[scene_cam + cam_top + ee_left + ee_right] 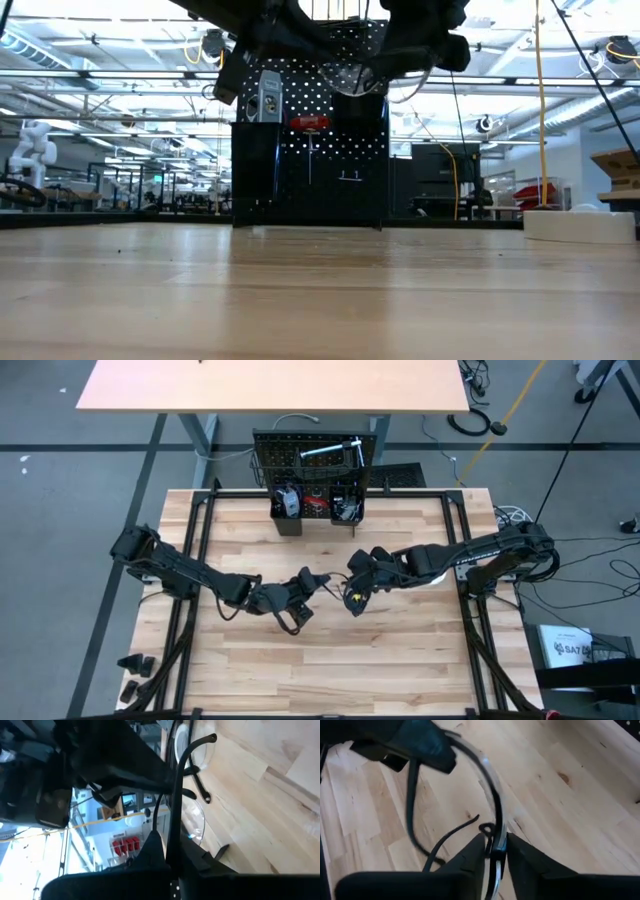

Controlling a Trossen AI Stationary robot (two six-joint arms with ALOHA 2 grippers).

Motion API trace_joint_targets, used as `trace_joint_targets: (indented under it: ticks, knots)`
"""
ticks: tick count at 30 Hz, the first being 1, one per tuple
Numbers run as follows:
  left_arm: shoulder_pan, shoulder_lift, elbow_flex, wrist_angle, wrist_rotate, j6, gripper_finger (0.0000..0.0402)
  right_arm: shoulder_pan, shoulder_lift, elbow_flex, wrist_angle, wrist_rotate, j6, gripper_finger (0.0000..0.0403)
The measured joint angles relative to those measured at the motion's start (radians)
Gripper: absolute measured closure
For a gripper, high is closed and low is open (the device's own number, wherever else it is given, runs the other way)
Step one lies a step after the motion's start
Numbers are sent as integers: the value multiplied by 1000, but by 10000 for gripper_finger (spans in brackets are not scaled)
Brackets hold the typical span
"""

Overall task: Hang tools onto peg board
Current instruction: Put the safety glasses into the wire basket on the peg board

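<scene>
The right gripper is closed on the clear-lensed glasses, its two dark fingers pinching the frame's rim with almost no gap between them; in the high view this gripper hangs above the middle of the table, just right of centre. The left gripper is clamped on one thin black temple arm of the same glasses, and in the high view it sits just left of its partner, so the glasses are slung between the two, clear of the wood. A likely reason for the double hold is that one arm steadies the frame while the other takes a better grip, or opens a temple, so the glasses can later be hooked on the peg board; this is a judgement only.

The peg board stands upright at the table's far edge, well apart from both grippers; a blue-silver hammer hangs across its upper part, and two black bins on its lower part hold a few tools, too small to name. The low view shows a red-handled screwdriver on the board.

Counted: two grippers, one pair of glasses, one hammer, two bins, one screwdriver.
</scene>
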Motion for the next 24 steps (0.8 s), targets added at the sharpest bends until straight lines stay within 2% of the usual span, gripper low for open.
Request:
trace_joint_targets:
  ticks: [5, 10, 13, 19, 24]
  knots:
    - [0, 0, 0, -4, -54, 8, 399, 0, -22, 0, -3, 0, -44, 281]
    - [-1, -3, -1, 4, -116, 13, 400, 10, -109, 0, -18, 6, -60, 243]
    - [-7, -24, -1, 44, -187, 34, 401, 43, -175, 0, -50, 106, -60, 231]
    - [-34, -149, -1, 128, -253, 0, 401, 137, -273, 0, -192, 408, -7, 228]
    - [-22, -308, -1, 208, -281, 9, 401, 178, -282, -6, -321, 498, 112, 232]
